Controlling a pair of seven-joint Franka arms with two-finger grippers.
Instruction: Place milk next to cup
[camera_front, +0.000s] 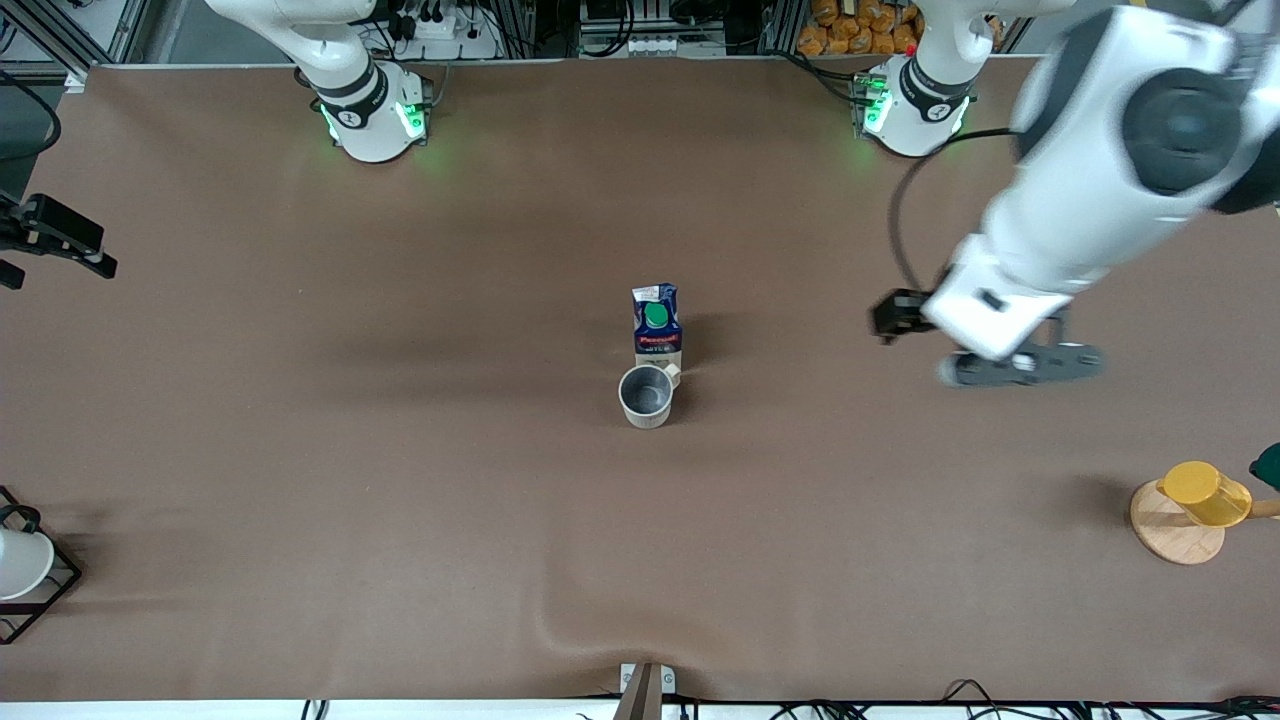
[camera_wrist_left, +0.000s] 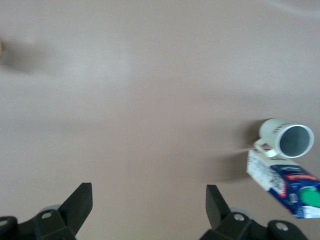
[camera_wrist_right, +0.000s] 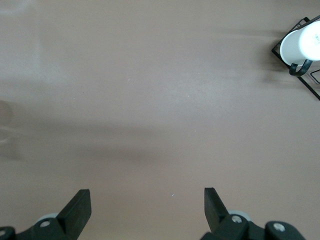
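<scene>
The milk (camera_front: 657, 325), a dark blue carton with a green cap, stands upright in the middle of the table. The cup (camera_front: 646, 395), a cream mug with a grey inside, stands just nearer to the front camera, close against the carton, its handle toward it. The left wrist view shows both, the milk (camera_wrist_left: 287, 182) and the cup (camera_wrist_left: 285, 137). My left gripper (camera_front: 1020, 365) hangs open and empty over bare table toward the left arm's end, well apart from them; its empty gap shows at the left gripper (camera_wrist_left: 149, 200). My right gripper (camera_wrist_right: 147, 200) is open and empty over bare table at the right arm's end.
A yellow cup (camera_front: 1205, 493) hangs on a round-based wooden mug stand at the left arm's end, near the front camera. A plain white cup (camera_front: 20, 565) sits in a black wire frame (camera_front: 55, 590) at the right arm's end; the right wrist view shows that white cup (camera_wrist_right: 302, 42).
</scene>
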